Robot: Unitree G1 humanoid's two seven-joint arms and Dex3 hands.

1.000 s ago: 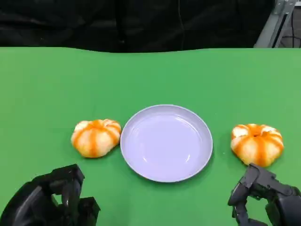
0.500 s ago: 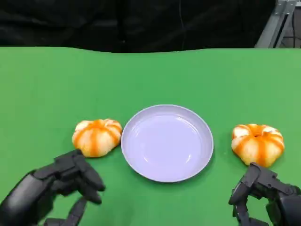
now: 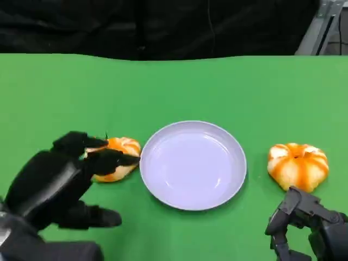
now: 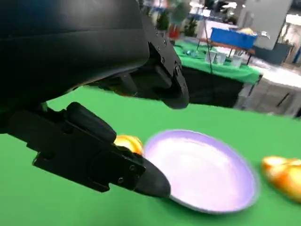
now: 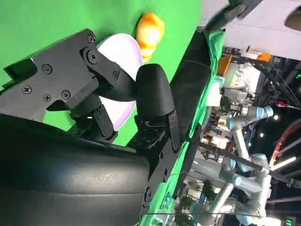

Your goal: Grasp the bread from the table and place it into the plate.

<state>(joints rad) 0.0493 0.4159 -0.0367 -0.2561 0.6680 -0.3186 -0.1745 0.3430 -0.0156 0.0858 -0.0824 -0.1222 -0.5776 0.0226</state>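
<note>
1. A green table (image 3: pixel 179 87) carries a pale lavender plate (image 3: pixel 193 164) at its middle, with nothing lying in it.
2. One orange-and-white striped bread (image 3: pixel 120 157) sits on the table just left of the plate, nearly touching its rim.
3. The left hand (image 3: pixel 60 179) is at the near left, its fingers (image 3: pixel 111 159) spread wide and reaching over the near and left side of that bread; it holds nothing, and whether the fingertips touch the bread cannot be told.
4. In the left wrist view the same bread (image 4: pixel 128 143) peeks out between a black finger and the plate (image 4: pixel 207 169).
5. A second bread (image 3: pixel 297 165) lies on the table right of the plate, a little apart from the rim.
6. The right hand (image 3: pixel 307 228) rests at the near right corner, just near of the second bread, fingers loosely closed and holding nothing.
</note>
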